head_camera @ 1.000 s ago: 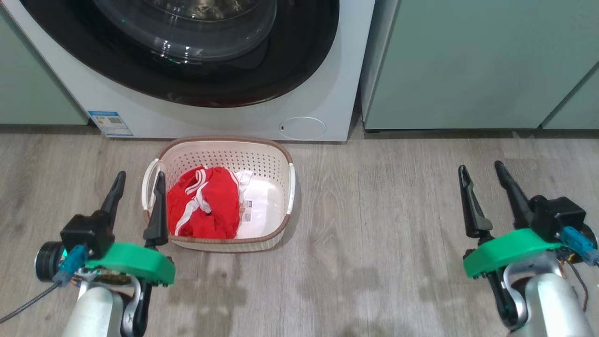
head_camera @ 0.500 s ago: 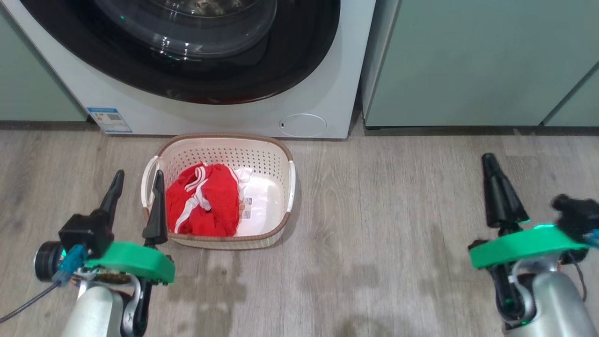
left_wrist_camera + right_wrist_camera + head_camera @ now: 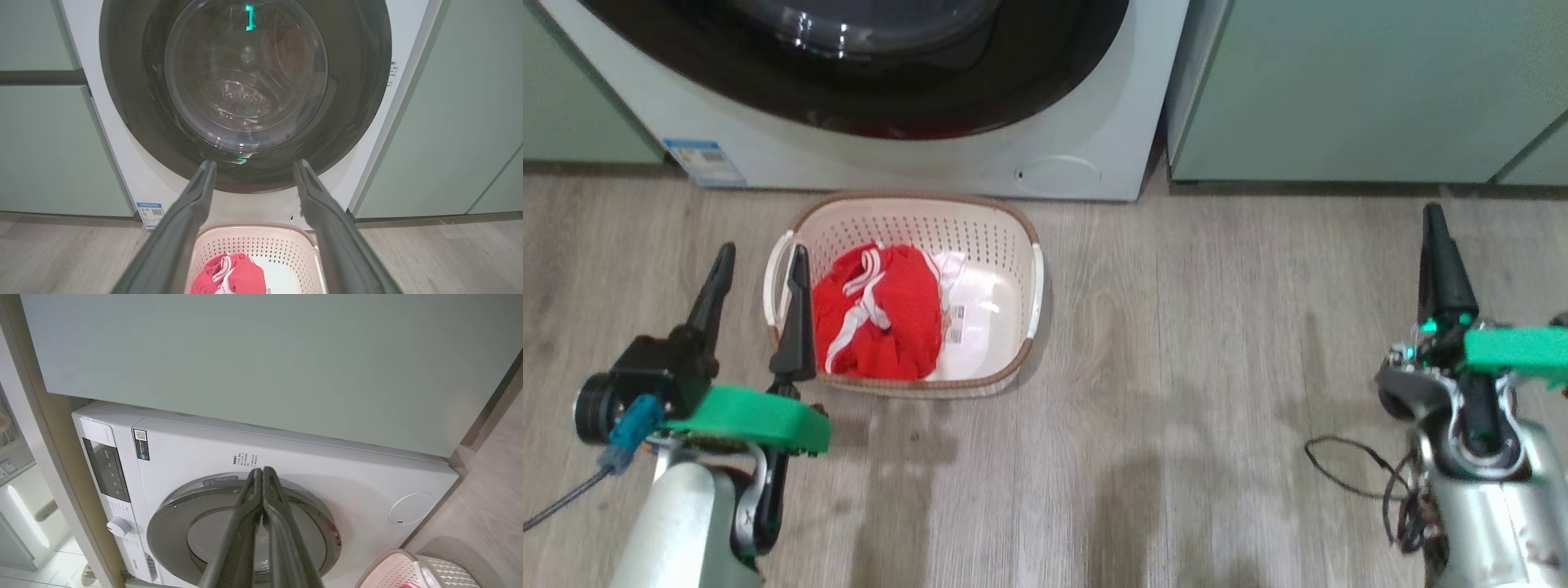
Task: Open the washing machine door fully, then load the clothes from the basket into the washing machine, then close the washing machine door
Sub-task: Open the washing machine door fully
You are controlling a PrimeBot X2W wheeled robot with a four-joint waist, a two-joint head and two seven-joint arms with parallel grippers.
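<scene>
The washing machine point(image 3: 1094, 139) stands at the top of the head view. Its door point(image 3: 1054, 73), with a black rim and glass bowl point(image 3: 245, 81), is closed. On the floor in front sits the cream basket point(image 3: 980, 245) with red clothes point(image 3: 878, 322) in its left half. My left gripper point(image 3: 761, 251) hovers open at the basket's left handle; between its fingers, the left wrist view point(image 3: 254, 163) shows the door and the basket point(image 3: 253, 241). My right gripper point(image 3: 1433, 214) is shut on nothing, far right of the basket, and points at the door point(image 3: 261, 469).
Pale green cabinets flank the machine on the right point(image 3: 1339, 82) and on the left point(image 3: 572, 98). Grey wood floor point(image 3: 1176, 367) spreads between basket and right arm. A loose black cable point(image 3: 1347, 465) hangs by the right forearm.
My right gripper has shut and its arm has turned and reached further forward. The head camera has shifted, so the whole scene sits a little higher in the picture. The left gripper stays open.
</scene>
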